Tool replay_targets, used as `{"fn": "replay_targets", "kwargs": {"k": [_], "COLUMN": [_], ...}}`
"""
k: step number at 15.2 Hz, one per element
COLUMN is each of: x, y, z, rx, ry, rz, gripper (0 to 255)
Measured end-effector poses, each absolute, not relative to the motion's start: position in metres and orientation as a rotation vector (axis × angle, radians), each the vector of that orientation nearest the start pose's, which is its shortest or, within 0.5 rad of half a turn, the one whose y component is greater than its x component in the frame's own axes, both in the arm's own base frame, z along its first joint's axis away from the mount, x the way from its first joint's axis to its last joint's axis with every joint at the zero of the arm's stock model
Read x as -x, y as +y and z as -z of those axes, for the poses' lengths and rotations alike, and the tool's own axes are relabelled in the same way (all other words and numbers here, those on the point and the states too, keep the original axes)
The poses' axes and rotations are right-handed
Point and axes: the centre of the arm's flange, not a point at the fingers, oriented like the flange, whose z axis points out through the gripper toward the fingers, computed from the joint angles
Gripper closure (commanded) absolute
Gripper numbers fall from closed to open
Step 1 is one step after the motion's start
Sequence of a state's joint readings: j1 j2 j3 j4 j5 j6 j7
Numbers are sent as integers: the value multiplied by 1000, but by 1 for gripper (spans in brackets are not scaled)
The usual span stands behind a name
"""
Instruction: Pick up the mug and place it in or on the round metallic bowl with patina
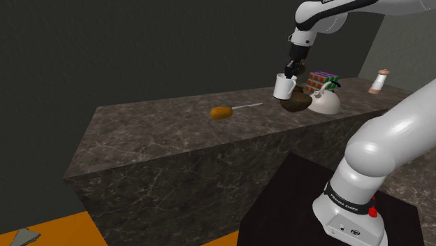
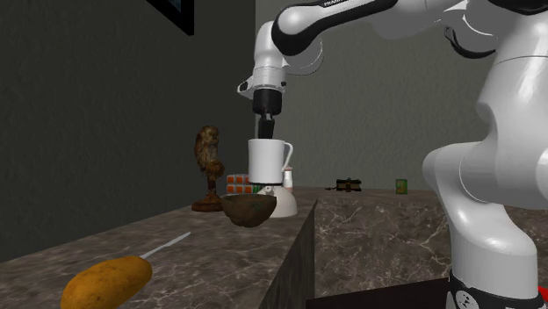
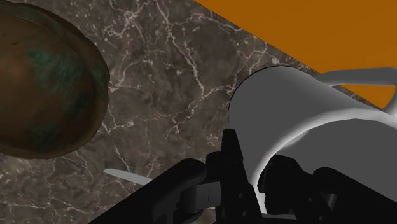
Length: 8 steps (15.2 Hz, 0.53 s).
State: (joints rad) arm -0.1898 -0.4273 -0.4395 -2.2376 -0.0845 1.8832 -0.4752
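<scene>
In the shoulder view, a potato lay on the marble counter (image 1: 161,133). To its right the white mug (image 1: 283,88) hung clear of the counter, its rim pinched by the black gripper (image 1: 289,75). Just beside it and lower sat the brown, green-patched bowl (image 1: 298,105), then a white kettle (image 1: 325,103), a colour cube (image 1: 323,77) and a small bottle (image 1: 378,82).
</scene>
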Motion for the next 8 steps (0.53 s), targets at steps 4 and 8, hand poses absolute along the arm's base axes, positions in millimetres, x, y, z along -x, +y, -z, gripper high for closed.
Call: {"fn": "replay_targets", "kwargs": {"k": [4, 8], "x": [-340, -339], "y": [-327, -379], "z": [-528, -532], "rx": [3071, 3071], "ry": [151, 152], "rz": [126, 126], "gripper": [255, 255]}}
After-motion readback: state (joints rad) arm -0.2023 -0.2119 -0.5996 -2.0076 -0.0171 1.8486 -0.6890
